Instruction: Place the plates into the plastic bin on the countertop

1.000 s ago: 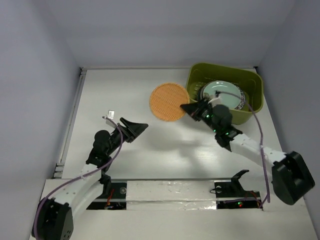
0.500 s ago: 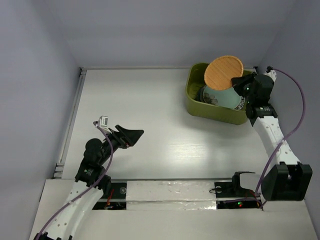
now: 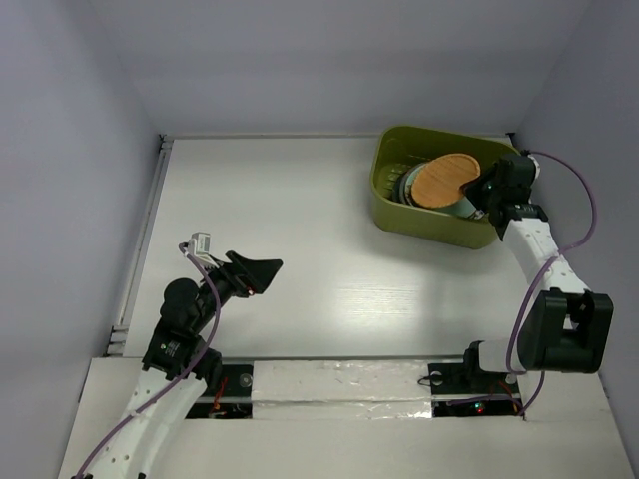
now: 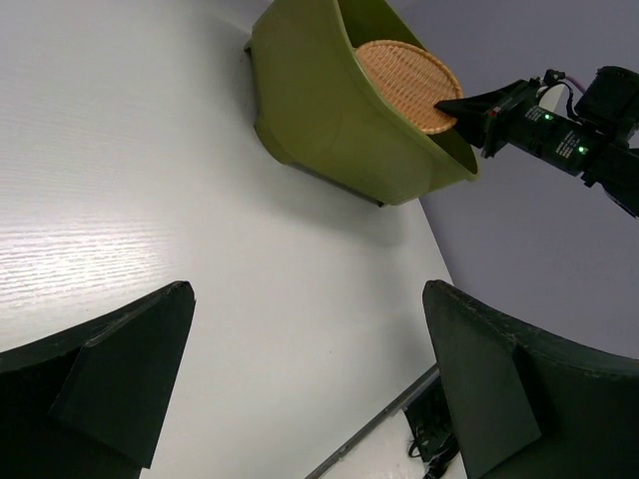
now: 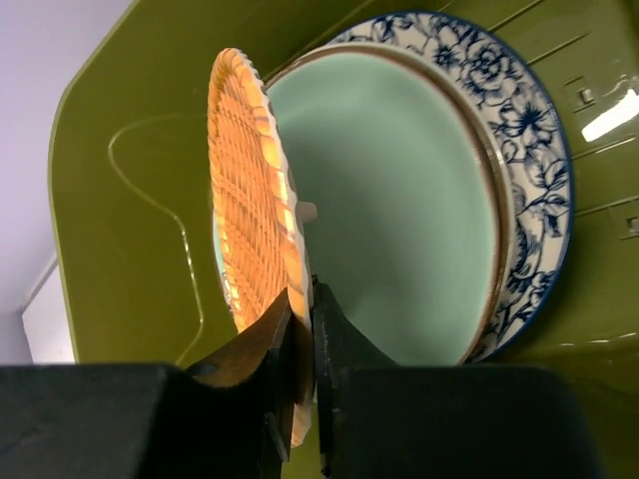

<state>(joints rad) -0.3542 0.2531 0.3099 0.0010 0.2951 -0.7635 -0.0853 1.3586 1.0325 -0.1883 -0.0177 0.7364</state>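
Observation:
The orange woven-look plate (image 3: 446, 180) (image 4: 404, 70) (image 5: 245, 190) is tilted inside the olive-green plastic bin (image 3: 429, 226) (image 4: 339, 130) (image 5: 120, 200), and my right gripper (image 3: 480, 192) (image 5: 312, 299) is shut on its rim. Under it lies a mint green plate (image 5: 399, 200) stacked on a white plate with a blue ornate rim (image 5: 529, 150). My left gripper (image 3: 262, 267) (image 4: 308, 294) hangs open and empty over the white countertop (image 3: 300, 220) at the near left, far from the bin.
The bin stands at the countertop's far right corner, close to the right wall. A metal rail (image 3: 140, 249) edges the left side. The arm bases and cables (image 3: 449, 379) line the near edge.
The right arm carried the orange plate from the countertop left of the bin, up over the bin, and down onto the stack inside. The left gripper opened wide and drew back slightly.

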